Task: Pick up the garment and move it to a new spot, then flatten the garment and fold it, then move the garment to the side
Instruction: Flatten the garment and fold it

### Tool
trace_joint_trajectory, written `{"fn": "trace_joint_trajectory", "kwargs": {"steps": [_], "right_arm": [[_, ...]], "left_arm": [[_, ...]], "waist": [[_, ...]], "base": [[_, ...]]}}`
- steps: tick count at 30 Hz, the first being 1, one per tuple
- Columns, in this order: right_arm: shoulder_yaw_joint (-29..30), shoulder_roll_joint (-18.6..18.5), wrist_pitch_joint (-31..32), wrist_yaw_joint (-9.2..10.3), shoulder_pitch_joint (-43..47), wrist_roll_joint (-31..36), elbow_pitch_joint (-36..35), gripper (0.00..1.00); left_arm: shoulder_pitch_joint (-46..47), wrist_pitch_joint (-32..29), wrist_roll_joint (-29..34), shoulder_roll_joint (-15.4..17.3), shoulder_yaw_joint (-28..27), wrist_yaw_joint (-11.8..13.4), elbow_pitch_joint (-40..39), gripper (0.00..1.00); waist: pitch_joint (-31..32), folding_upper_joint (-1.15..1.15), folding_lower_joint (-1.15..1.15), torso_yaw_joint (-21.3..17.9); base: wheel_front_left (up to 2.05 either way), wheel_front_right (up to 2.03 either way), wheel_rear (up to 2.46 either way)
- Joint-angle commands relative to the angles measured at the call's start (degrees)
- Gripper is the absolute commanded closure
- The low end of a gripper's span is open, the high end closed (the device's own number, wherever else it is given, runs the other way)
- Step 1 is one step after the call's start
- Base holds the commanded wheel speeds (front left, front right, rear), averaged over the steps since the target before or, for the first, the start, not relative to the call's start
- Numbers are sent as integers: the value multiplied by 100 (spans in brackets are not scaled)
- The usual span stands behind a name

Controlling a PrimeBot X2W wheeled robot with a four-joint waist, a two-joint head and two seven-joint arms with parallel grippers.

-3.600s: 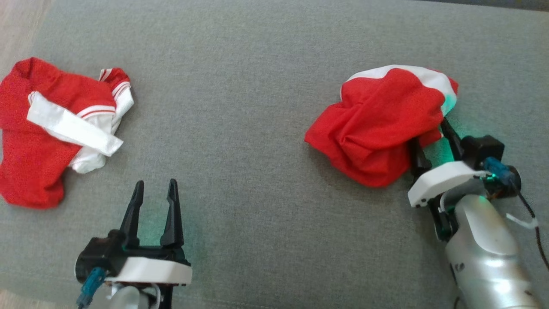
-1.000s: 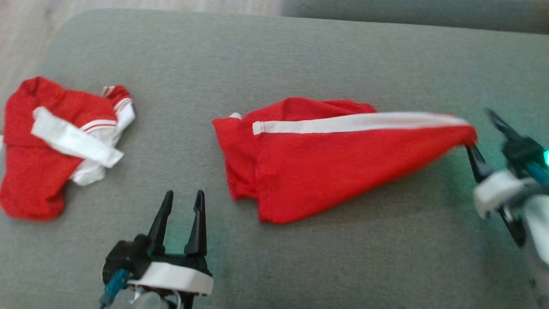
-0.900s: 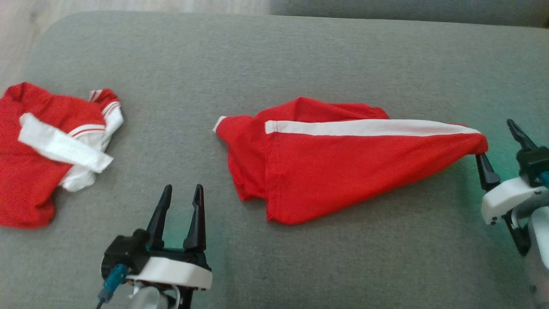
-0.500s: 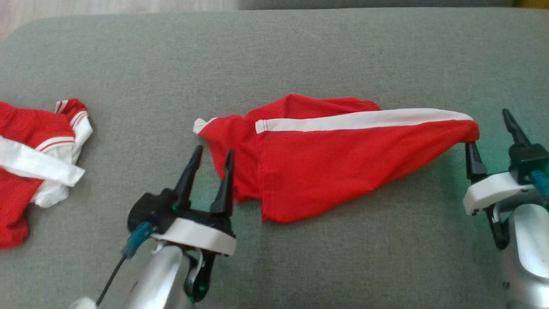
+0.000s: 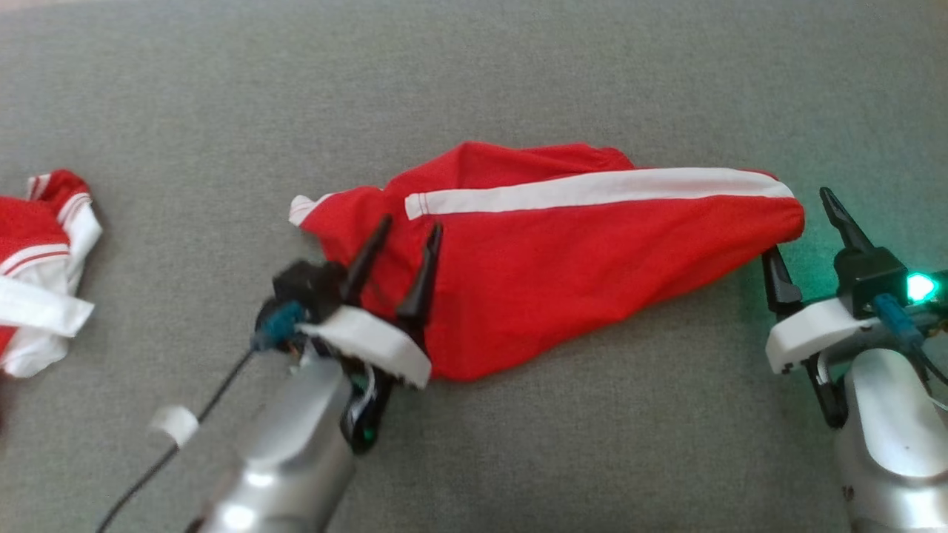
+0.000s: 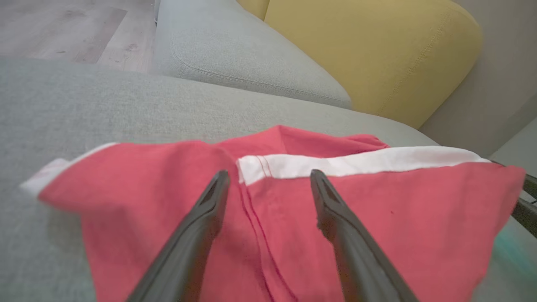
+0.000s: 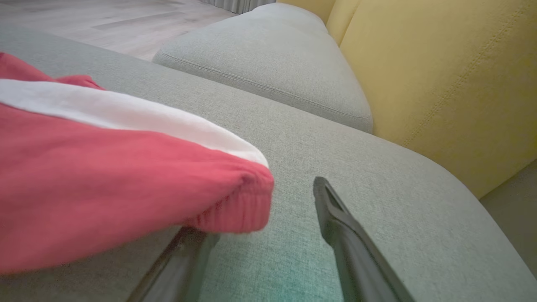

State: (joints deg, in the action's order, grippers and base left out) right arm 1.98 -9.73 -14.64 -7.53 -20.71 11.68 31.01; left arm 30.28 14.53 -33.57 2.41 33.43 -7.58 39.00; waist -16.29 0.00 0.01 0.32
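My left gripper (image 5: 412,222) stands wide open, its fingers poised over the left part of the garment (image 5: 578,259) and clamping nothing. My right gripper (image 5: 798,222), equally wide, sits at the garment's right end, whose ribbed hem drapes over one finger, unheld. The garment, red with a white stripe (image 5: 592,191), lies stretched across the middle of the cushion (image 5: 518,74), bunched at its left. It looks light, soft and limp, likely to sag and crease. Hems and corners seem the best holds for flattening. A second garment (image 5: 37,259) lies well apart, far left.
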Motion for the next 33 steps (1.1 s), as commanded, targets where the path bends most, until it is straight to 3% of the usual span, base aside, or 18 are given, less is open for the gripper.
{"fn": "trace_joint_trajectory", "kwargs": {"steps": [1, 12, 13, 15, 20, 26, 33], "right_arm": [[-145, -2, -36, 4, -178, 27, -203, 0], [-475, 146, -36, 4, -193, -178, -161, 0], [-484, 151, -36, 4, -186, -193, -161, 0], [-500, 157, -36, 4, -170, -211, -156, 0], [-466, 166, -36, 4, -140, -280, -123, 0], [-117, 189, -36, 4, 179, -577, -155, 0], [106, 296, -36, 4, 448, -800, -206, 0]], "left_arm": [[252, 47, -42, 47, -141, 10, -26, 0], [788, 47, -252, 47, 239, 17, 775, 0], [792, 47, -317, 47, 290, 16, 769, 22], [835, 47, -388, 47, 348, 14, 706, 100], [830, 47, -305, 47, 288, 13, 585, 100], [143, 47, 437, 50, -639, 217, -428, 100], [-938, 47, 1101, 48, -1378, 149, -1384, 100]], "waist": [[-82, 0, -1, -59], [-242, 0, -1, -193], [-241, 0, -1, -197], [-235, 0, -1, -200], [-138, 0, -1, -157], [233, 0, -1, 203], [569, 0, -1, 435]], "base": [[0, 0, 0], [0, 0, 0], [0, 0, 0], [0, 0, 0], [0, 0, 0], [0, 0, 0], [0, 0, 0]]}}
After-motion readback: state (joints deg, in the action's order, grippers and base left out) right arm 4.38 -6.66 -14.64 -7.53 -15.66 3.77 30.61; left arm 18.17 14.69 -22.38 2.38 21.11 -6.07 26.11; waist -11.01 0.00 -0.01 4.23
